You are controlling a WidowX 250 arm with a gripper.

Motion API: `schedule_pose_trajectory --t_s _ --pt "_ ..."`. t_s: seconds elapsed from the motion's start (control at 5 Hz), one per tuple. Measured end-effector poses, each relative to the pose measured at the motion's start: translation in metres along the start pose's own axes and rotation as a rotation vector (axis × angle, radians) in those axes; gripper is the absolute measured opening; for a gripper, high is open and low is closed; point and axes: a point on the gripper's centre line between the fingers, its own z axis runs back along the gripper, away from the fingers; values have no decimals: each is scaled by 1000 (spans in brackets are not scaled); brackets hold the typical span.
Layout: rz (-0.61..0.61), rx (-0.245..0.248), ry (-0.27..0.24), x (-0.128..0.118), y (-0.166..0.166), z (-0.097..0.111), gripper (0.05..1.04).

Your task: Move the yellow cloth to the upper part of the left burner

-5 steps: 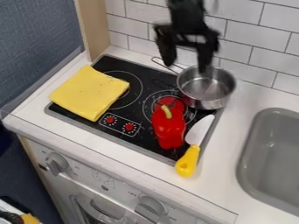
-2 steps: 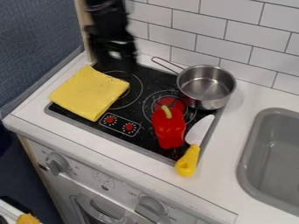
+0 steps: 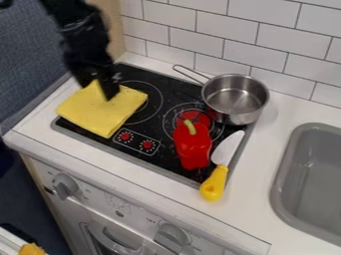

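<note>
White plastic-looking counter (image 3: 286, 108) spreads across most of my camera view, with white tiles (image 3: 273, 30) rising on its far side. Set into its left half I have the black hob (image 3: 172, 88), and over at the right sits the grey sink (image 3: 316, 174). My black arm (image 3: 79, 27) reaches in from the far left. Below it, the yellow cloth (image 3: 103, 113) lies across the left part of the hob, covering the left side of the left burner (image 3: 160, 102) and poking past the hob's left edge. I have the claw (image 3: 98, 91) at the cloth's far corner, fingers parted, yellow showing between them; whether they touch the fabric I cannot tell. The steel saucepan (image 3: 233, 98) stands at the hob's far right corner, partly past the edge, its handle pointing to the far left. Nearer me, a red bell pepper (image 3: 193, 147) lies over the near side of the right burner (image 3: 170, 107), its green stem on the far end. Just right of it is the knife (image 3: 224, 162), blade to the far side, yellow handle reaching over the near edge. Smallest are two red dials (image 3: 125, 135) between the cloth and pepper.
</note>
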Motion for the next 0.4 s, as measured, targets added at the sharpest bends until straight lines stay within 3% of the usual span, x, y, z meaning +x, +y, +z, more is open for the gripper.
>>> schedule_pose_trajectory --t_s 0.4 --pt "67 89 -5 -7 16 -9 1000"
